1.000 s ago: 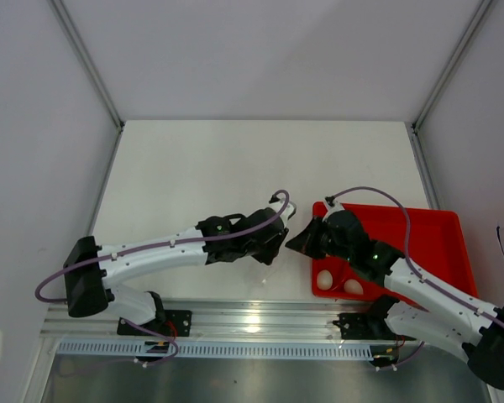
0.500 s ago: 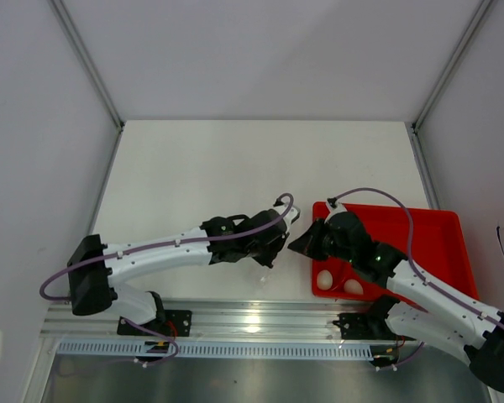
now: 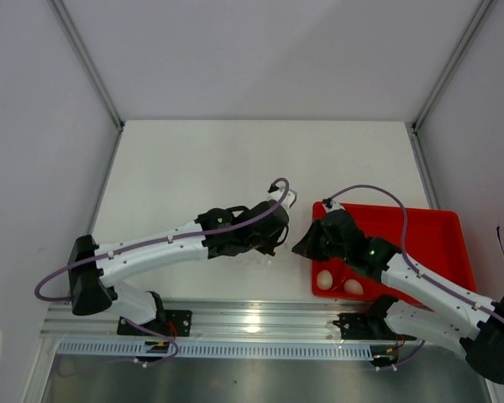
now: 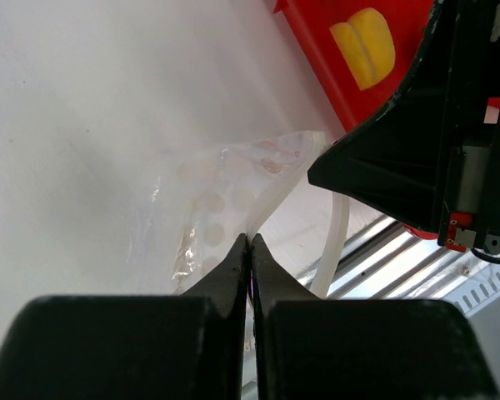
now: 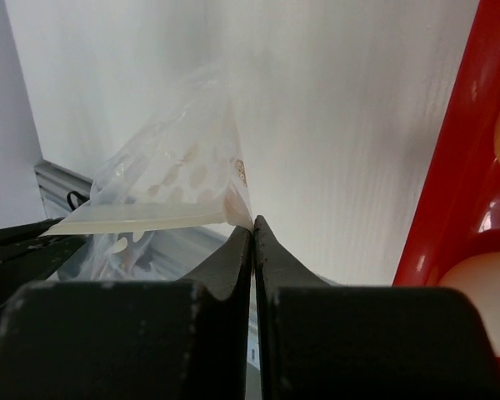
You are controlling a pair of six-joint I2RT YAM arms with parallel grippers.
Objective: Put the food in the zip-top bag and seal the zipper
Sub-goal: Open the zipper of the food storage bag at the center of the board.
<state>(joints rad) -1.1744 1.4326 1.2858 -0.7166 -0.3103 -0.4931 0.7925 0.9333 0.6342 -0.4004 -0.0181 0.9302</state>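
**Both pincers pinch the clear bag just left of the tray**

The bag (image 4: 233, 187) hangs between the two arms, just beside the left wall of the red tray (image 3: 428, 222) and lifted partly off the table. The left pincer (image 4: 250, 242) is clenched on a fold of the film at the side farther from the tray. The right pincer (image 5: 252, 227) is clenched on a corner nearer the tray.

The food is not in the bag. Two pale eggs (image 3: 325, 280) lie in the tray's near-left corner, and a yellow piece (image 4: 364, 43) sits farther in.

The bag looks light, thin and floppy. It will likely sag, crumple and slip, so I would hold it at the thicker mouth edge, one grip at each end, to keep the opening taut. The eggs look smooth and round; they may roll, and a grip across the middle seems safest.

From above, the arms cover almost all of the bag. The zipper I cannot pick out for sure: a pale thick band (image 5: 142, 219) runs along the raised edge, but no red shows. I cannot tell whether the mouth is open, nor whether each pincer holds one layer or both.
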